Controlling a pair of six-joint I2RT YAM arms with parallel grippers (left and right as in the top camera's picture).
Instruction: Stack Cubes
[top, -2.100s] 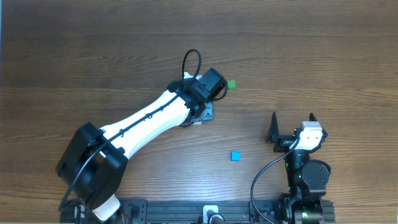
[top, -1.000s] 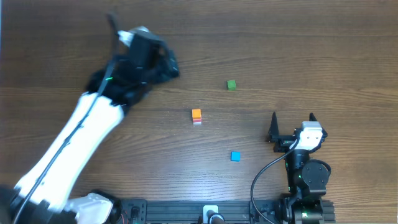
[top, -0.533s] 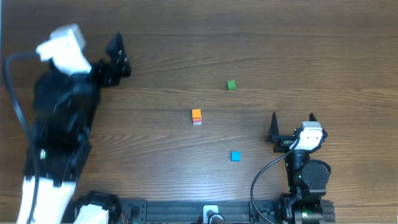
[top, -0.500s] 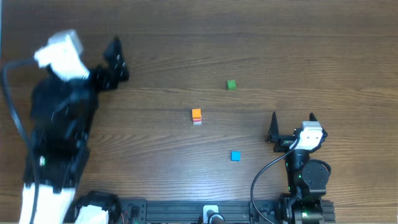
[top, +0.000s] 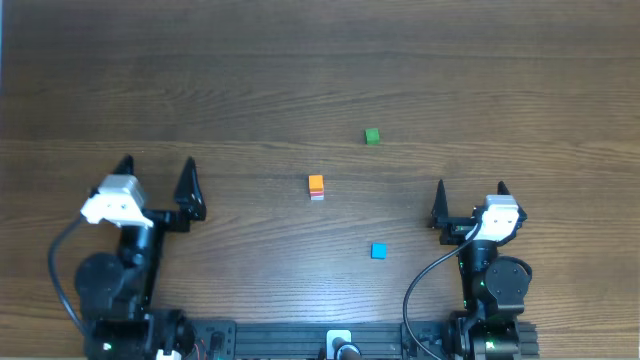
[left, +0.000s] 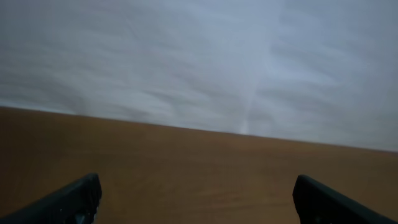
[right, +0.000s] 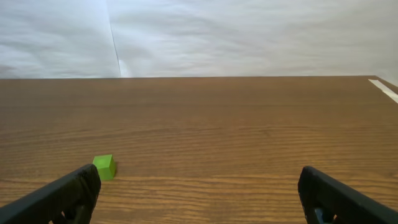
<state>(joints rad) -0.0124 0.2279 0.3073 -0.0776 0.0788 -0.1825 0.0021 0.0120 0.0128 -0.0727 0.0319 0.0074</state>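
Orange cube (top: 316, 182) stacked on a pale cube (top: 317, 195) on the table (top: 320, 60).
The green cube (top: 372, 136) is seen behind-right of that stack, the blue cube (top: 378, 251) front-right; the left hand (top: 157, 165) and right hand (top: 471, 187), both spread open, are set well to either side.

The left gripper (left: 198, 205) has its dark fingers (left: 73, 200) spread wide apart. Ahead of the jaws, the brown wooden table (left: 199, 158) stretches to a pale, blurry backdrop (left: 186, 56).
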